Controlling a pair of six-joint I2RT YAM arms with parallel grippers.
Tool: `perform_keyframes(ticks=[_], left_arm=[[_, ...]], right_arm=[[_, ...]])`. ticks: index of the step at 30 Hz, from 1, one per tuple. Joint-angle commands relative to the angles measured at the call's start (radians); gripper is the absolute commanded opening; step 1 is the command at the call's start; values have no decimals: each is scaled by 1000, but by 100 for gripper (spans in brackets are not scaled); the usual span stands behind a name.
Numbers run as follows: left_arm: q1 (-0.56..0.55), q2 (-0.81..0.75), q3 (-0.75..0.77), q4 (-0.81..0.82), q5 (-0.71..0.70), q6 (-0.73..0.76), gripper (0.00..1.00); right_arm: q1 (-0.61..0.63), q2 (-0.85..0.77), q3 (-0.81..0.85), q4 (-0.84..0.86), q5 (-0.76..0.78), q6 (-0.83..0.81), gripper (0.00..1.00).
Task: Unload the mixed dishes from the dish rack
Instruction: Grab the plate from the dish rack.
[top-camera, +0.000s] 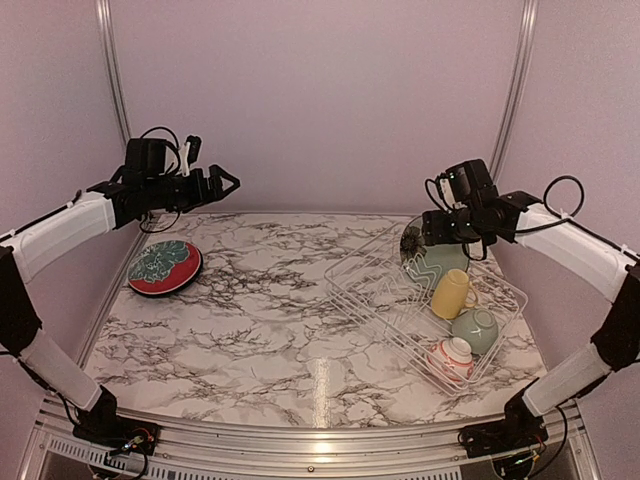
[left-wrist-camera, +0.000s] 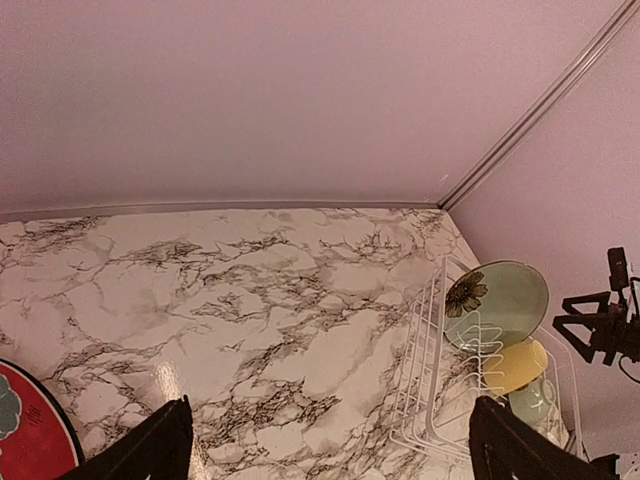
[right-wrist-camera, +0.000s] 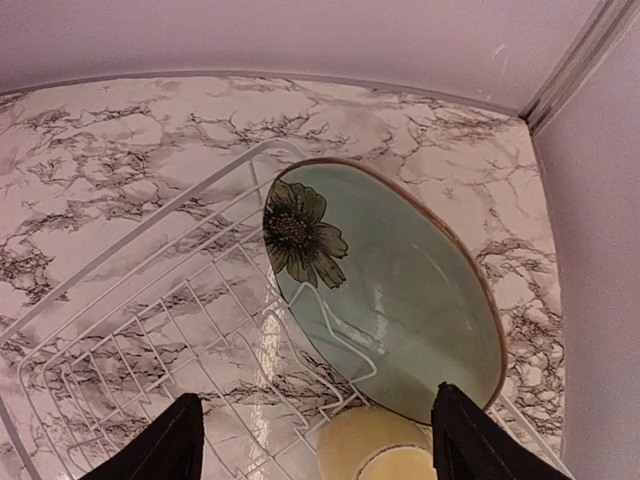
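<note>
The white wire dish rack (top-camera: 372, 300) stands at the right of the table. In it are a pale green plate with a dark flower (top-camera: 438, 258) standing on edge at the far end, a yellow mug (top-camera: 451, 293), a pale green bowl (top-camera: 474, 330) and a small white-and-red bowl (top-camera: 452, 358). The red-and-teal floral plate (top-camera: 164, 267) lies flat on the table at the left. The black-rimmed cream plate is under it, its rim showing. My right gripper (right-wrist-camera: 320, 440) is open and empty above the green plate (right-wrist-camera: 400, 290) and the mug (right-wrist-camera: 385, 450). My left gripper (top-camera: 225, 183) is open and empty, high above the far left.
The marble table (top-camera: 270, 320) is enclosed by pink walls with metal posts at the back corners. The left wrist view shows the rack (left-wrist-camera: 425, 380), the green plate (left-wrist-camera: 500, 300), the mug (left-wrist-camera: 520, 362) and the floral plate's edge (left-wrist-camera: 30, 430).
</note>
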Motion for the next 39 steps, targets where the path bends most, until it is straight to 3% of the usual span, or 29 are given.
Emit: perform_keyframes(ticks=[1, 11, 21, 26, 34, 39], left_arm=[[0, -59, -58, 34, 61, -5, 99], [13, -62, -79, 67, 156, -48, 99], [95, -116, -131, 158, 227, -104, 99], [125, -124, -147, 191, 255, -138, 99], [130, -122, -154, 204, 262, -151, 99], [131, -107, -154, 204, 274, -158, 99]], right_arm=[[-120, 67, 93, -56, 30, -75, 75], [-214, 257, 226, -96, -11, -214, 69], [-304, 372, 270, -88, -199, -322, 34], [-305, 343, 275, -82, -260, -341, 21], [-297, 260, 214, -36, -326, -353, 8], [-228, 235, 226, -51, -166, -365, 0]])
